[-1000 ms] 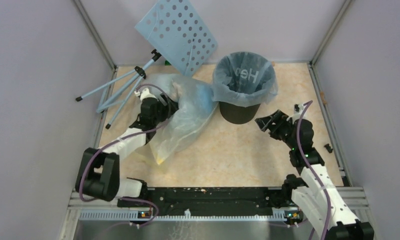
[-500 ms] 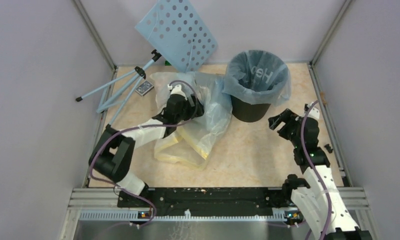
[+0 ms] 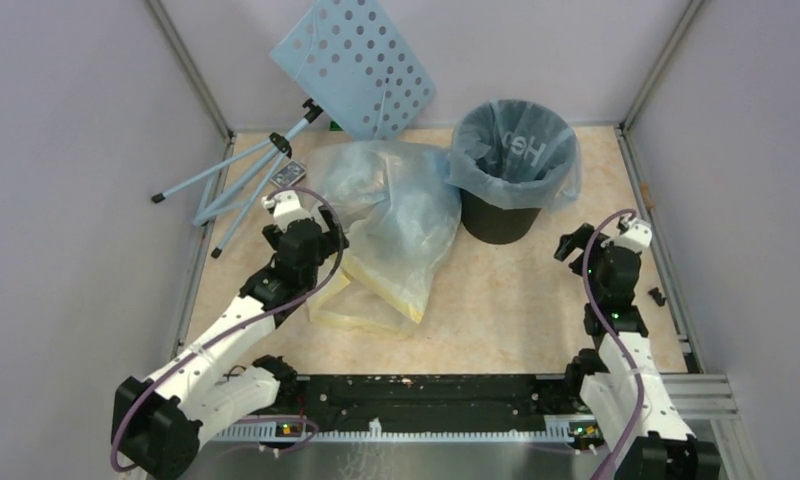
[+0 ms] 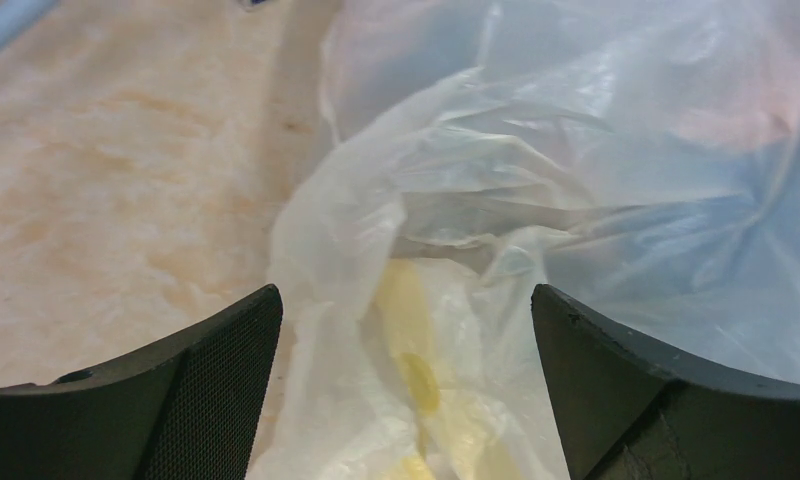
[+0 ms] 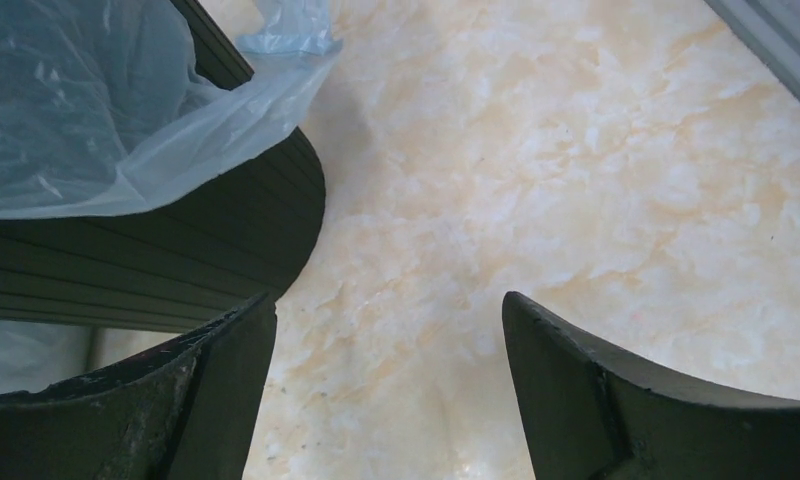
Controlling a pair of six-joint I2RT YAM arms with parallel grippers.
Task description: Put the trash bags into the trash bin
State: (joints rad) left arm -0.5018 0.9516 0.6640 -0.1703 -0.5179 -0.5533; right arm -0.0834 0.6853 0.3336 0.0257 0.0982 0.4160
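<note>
The black trash bin [image 3: 496, 218] stands upright at the back right, lined with a light-blue trash bag [image 3: 516, 150] with white lettering draped over its rim. The bin [image 5: 176, 250] and bag [image 5: 86, 110] also show in the right wrist view. A clear yellowish sack [image 3: 391, 230] lies left of the bin, touching it, with bluish film showing through it [image 4: 696, 230]. My left gripper [image 3: 328, 240] is open at the sack's left edge, with sack film [image 4: 426, 350] lying beyond the jaws [image 4: 406, 300]. My right gripper [image 3: 574, 245] is open and empty [image 5: 386, 305], right of the bin's base.
A pale-blue perforated panel [image 3: 354, 65] leans at the back wall, with its blue tripod legs [image 3: 246, 170] on the left. A small dark flat object [image 3: 291, 175] lies near the legs. A small black piece [image 3: 656, 295] sits by the right rail.
The bin shifted right a second ago. Since then my left gripper has drawn back left. My right gripper has pulled back to the right, away from the bin.
</note>
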